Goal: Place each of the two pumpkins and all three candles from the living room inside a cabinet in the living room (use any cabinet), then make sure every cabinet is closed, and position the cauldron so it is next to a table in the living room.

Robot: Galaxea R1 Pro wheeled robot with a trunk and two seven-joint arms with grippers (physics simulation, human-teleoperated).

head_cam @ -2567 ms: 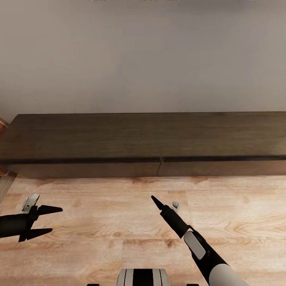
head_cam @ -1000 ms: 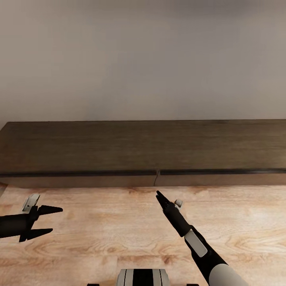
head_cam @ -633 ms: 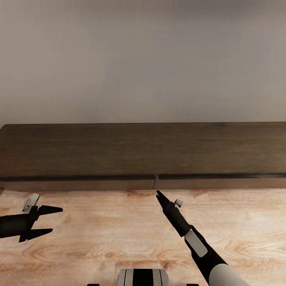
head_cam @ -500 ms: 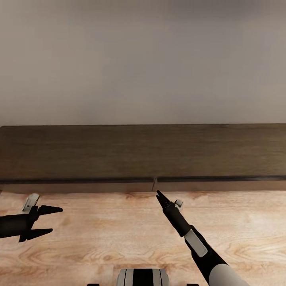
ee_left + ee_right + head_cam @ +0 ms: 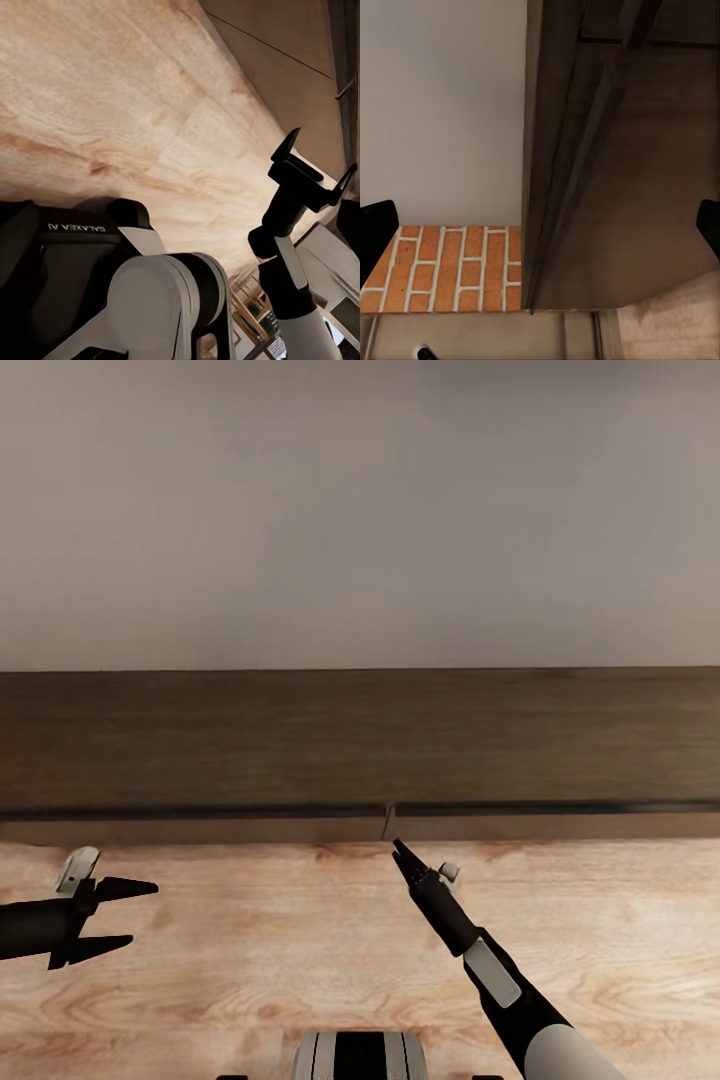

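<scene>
The cabinet (image 5: 360, 740) is a long low dark-brown console running the whole width of the head view, and both its drawer fronts (image 5: 200, 828) sit flush and closed. My right gripper (image 5: 398, 848) hovers just in front of the seam between the two drawers, clear of the wood. In the left wrist view the right gripper (image 5: 318, 161) is open and empty. The right wrist view looks along the cabinet (image 5: 607, 187) front. My left gripper (image 5: 143, 912) hangs open and empty over the floor at the left. The pumpkins, candles, cauldron and table are out of view.
A plain grey wall (image 5: 360, 510) rises behind the cabinet. Light wood floor (image 5: 250, 960) lies between my base (image 5: 360, 1057) and the drawers. A red brick surface (image 5: 442, 266) shows past the cabinet's end in the right wrist view.
The camera has moved closer, so the cabinet sits lower and wider in the picture. My right gripper has risen a little toward the drawer seam. The left gripper has kept its pose.
</scene>
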